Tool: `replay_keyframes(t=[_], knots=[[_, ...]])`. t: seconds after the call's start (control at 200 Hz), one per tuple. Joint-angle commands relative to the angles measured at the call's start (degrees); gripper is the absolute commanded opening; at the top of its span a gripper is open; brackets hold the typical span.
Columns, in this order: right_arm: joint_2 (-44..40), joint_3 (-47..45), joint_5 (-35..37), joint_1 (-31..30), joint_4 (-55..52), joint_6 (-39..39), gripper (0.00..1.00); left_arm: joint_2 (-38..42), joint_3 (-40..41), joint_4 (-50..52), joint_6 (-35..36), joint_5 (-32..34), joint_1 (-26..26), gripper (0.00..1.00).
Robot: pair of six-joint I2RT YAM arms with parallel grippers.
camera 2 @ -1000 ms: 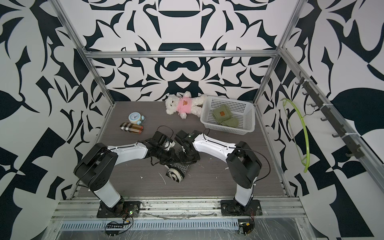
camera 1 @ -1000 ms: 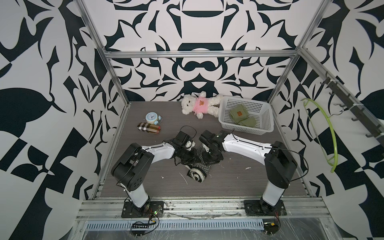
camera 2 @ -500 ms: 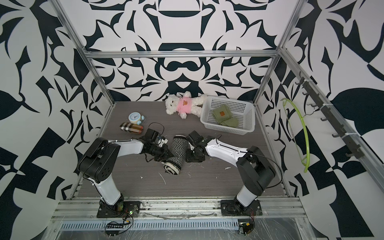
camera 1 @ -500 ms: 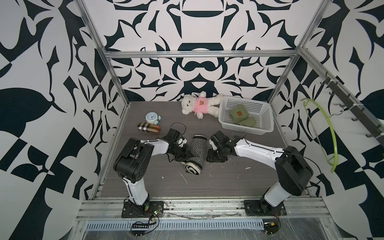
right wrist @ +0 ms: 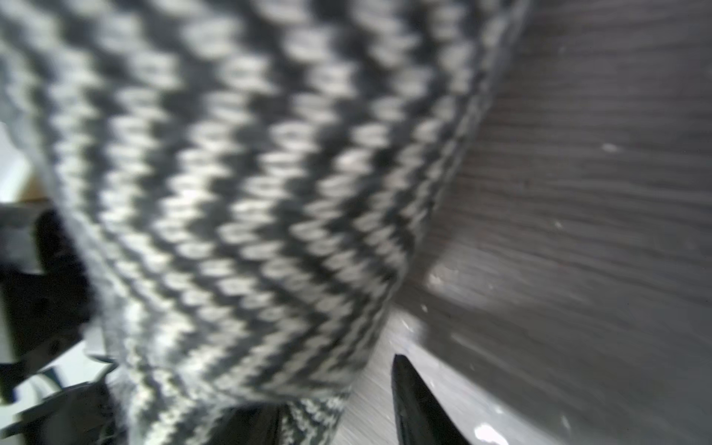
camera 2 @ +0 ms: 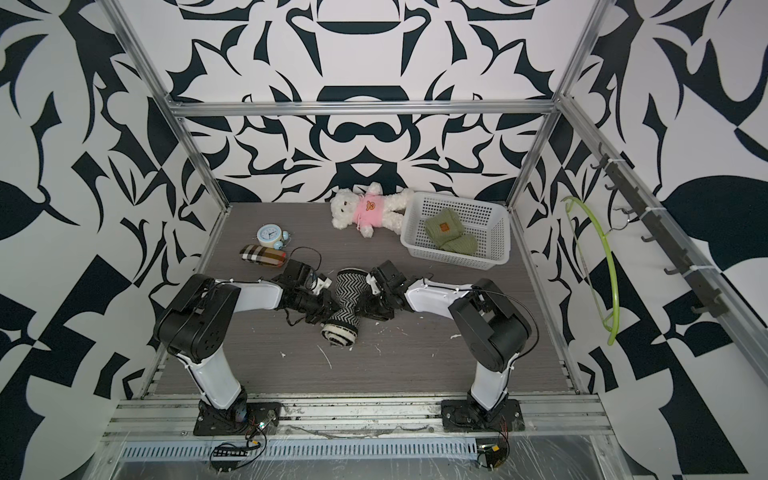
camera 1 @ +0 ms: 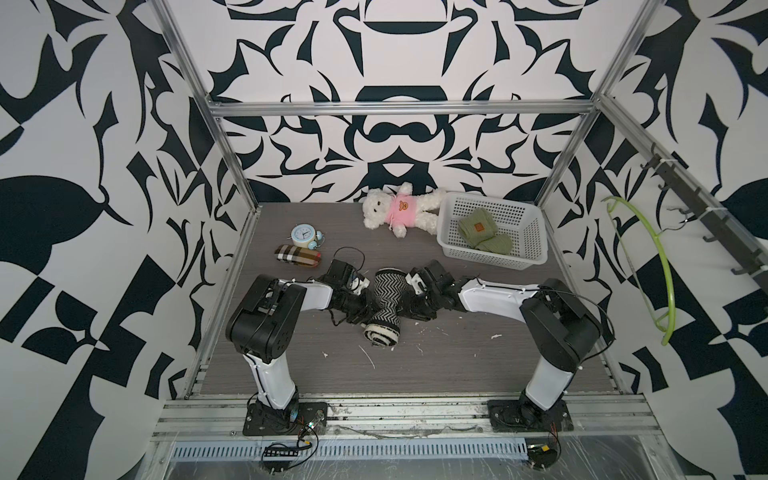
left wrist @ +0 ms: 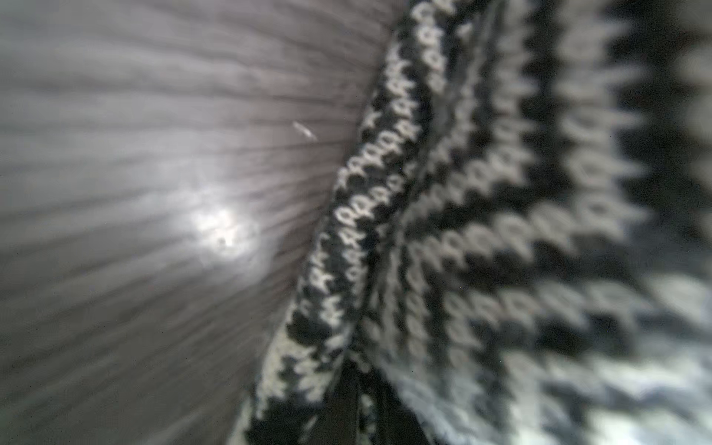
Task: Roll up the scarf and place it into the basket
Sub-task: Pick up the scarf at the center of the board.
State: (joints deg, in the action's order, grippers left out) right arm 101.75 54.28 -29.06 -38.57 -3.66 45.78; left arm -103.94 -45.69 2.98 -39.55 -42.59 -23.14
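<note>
As a second ago, both arms are at the scarf [camera 1: 384, 305]. It lies rolled mid-table, well apart from the basket [camera 1: 498, 258]. The left gripper [camera 1: 362, 308] is closed at its edge; a pinch I cannot tell. The right gripper [camera 1: 409, 305] is partly open — one finger [right wrist: 416, 404] clear — on the roll's basket side. A green knit [camera 1: 482, 230] fills part of the basket; a teddy bear [camera 1: 395, 210] lies beside it.

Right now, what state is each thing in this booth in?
Scarf, rolled up, lying on the table between the grippers.
Basket, upright, holding green knitwear, no scarf.
Left gripper, shut, against the scarf roll.
Right gripper, open, scarf edge between its fingers.
Teddy bear, lying on its back beside the basket.
Alarm clock, face turned up.
Plaid pouch, lying flat near the clock.
</note>
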Motion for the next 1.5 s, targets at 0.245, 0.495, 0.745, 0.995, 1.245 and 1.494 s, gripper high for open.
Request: replay_keyframes(t=[0.245, 0.495, 0.745, 0.995, 1.245, 1.494], knots=[[11.00, -0.32, -10.80, 0.25, 30.61, 16.39, 0.66, -6.51, 3.33, 5.48, 0.38, 8.88, -0.76, 0.03], [15.49, 3.38, -11.45, -2.21, 26.28, 15.88, 0.88, -7.15, 2.76, 5.10, 0.43, 8.00, -0.71, 0.03], [14.81, 4.43, -8.12, -4.14, 12.14, 11.01, 0.50, -7.50, 2.76, 4.89, 0.45, 7.98, -0.69, 0.03], [12.49, 1.69, -6.67, -4.50, 11.66, 9.21, 0.00, -5.49, 1.39, 6.17, 0.00, 5.87, -0.37, 0.03], [5.07, 6.69, -6.60, -0.41, 3.79, 0.60, 0.00, 18.13, -7.35, 27.36, 1.71, 12.30, 6.32, 0.38], [-3.64, 24.90, -7.68, 12.33, -17.48, -12.02, 0.00, 27.93, -10.54, 35.67, 1.84, 14.52, 12.91, 0.40]])
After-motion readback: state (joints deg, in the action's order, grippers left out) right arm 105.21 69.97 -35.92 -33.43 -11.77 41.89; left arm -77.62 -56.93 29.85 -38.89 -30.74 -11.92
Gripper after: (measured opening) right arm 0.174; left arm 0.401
